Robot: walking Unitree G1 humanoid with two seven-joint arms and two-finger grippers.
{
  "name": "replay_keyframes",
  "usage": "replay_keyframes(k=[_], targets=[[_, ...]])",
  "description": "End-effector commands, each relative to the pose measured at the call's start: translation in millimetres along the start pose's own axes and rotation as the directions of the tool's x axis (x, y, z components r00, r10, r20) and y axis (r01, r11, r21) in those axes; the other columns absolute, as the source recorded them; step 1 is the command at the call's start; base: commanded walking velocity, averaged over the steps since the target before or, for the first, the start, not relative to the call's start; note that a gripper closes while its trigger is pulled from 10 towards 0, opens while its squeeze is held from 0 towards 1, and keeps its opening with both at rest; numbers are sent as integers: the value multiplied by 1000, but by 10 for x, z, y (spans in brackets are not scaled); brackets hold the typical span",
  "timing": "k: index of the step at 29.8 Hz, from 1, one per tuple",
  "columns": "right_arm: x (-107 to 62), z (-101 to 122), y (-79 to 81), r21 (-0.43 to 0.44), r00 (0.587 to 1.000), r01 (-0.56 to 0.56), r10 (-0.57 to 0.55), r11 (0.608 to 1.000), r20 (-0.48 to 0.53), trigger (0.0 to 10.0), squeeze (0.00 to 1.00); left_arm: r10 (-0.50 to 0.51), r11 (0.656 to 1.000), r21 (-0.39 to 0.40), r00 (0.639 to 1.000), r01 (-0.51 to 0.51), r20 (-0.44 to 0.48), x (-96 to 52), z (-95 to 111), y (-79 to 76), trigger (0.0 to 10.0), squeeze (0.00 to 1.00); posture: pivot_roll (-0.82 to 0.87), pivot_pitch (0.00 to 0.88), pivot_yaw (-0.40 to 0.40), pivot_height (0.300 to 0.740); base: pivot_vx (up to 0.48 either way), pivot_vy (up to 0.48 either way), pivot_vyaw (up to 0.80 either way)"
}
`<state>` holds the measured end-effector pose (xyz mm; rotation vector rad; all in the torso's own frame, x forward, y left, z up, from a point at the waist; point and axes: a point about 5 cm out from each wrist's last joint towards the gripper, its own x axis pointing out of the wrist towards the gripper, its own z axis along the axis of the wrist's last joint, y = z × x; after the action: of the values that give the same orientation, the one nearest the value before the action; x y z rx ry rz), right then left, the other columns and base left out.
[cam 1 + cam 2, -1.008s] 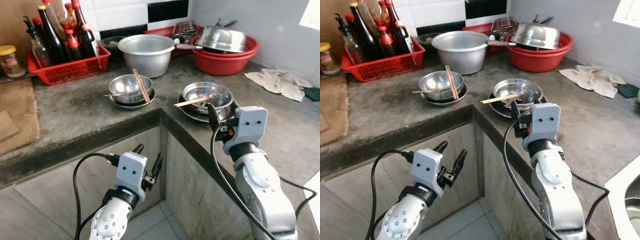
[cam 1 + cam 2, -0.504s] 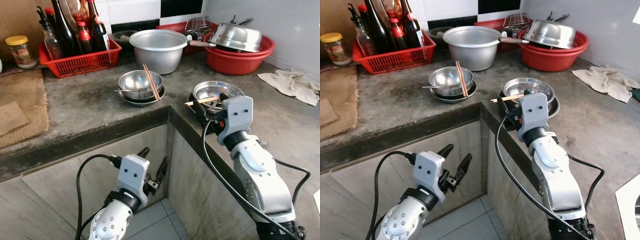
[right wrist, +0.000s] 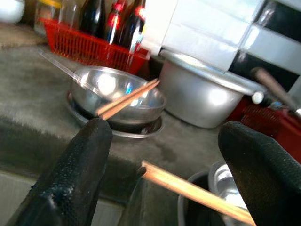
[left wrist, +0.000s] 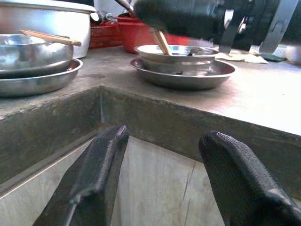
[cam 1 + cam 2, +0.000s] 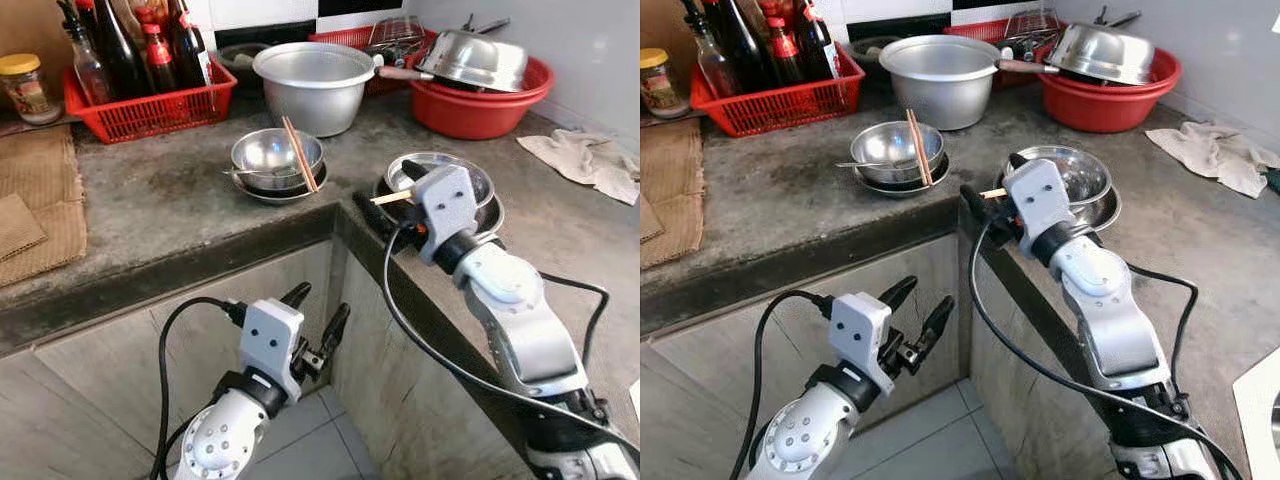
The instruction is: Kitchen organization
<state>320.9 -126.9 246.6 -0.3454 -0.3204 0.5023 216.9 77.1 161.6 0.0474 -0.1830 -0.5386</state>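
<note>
The right gripper (image 5: pixel 988 203), fingers spread and empty, hovers at the wooden chopsticks (image 5: pixel 392 197) resting across a shiny steel bowl (image 5: pixel 455 180) near the rough concrete counter (image 5: pixel 160 200) corner. The left gripper (image 5: pixel 316 318) hangs open below.

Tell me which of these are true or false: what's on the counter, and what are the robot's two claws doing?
1. Both steel bowls have chopsticks across them. True: the left bowl and the right bowl.
2. The right gripper is shut on a bottle. False: it is open at the counter edge, near the chopsticks.
3. The left gripper rests on the counter. False: it hangs open below it, by the cabinet front.
4. The bottles stand in a red basket. True.
</note>
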Motion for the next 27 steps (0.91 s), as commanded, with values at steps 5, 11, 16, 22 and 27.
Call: replay_keyframes(k=[5, 11, 16, 22, 27], targets=[[103, -21, 62, -73, 997, -74, 72, 995, -25, 10000, 0, 0, 1000, -2, 1000, 0, 30, -29, 50, -31, 10000, 0, 154, 152, -58, 740, 0, 0, 0], [157, -108, 19, -141, 994, -75, 62, 987, -94, 10000, 0, 0, 1000, -1, 999, 0, 35, -31, 54, -42, 10000, 0, 152, 144, -63, 740, 0, 0, 0], [184, -124, -35, -174, 994, -47, 28, 984, -107, 10000, 0, 2, 1000, 0, 999, -2, 45, -22, 76, -47, 10000, 0, 151, 144, -60, 740, 0, 0, 0], [204, -107, -109, -183, 995, -9, -10, 983, -99, 10000, 0, -3, 1000, 1, 999, 3, 43, -19, 67, -57, 10000, 0, 150, 127, -61, 740, 0, 0, 0], [209, -115, -99, -184, 995, -15, -3, 983, -100, 5020, 0, -5, 1000, 3, 999, 5, 39, -24, 55, -61, 10000, 0, 152, 124, -59, 740, 0, 0, 0]])
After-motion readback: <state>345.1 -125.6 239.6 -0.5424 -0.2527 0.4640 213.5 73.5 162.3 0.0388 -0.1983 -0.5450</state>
